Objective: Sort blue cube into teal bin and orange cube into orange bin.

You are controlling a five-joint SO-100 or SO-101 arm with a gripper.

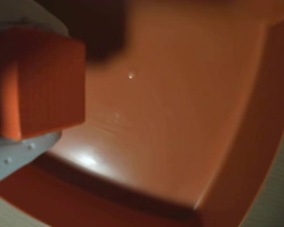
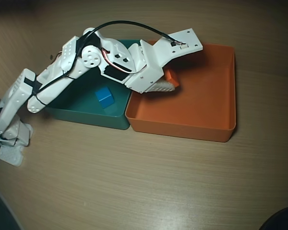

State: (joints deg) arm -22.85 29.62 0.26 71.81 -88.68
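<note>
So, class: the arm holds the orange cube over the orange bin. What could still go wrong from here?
1. The orange cube sits above the orange bin near its wall beside the teal bin; released from height, it may bounce out.
2. The arm reaches across the teal bin; pulling back low could nudge it or the blue cube inside.
</note>
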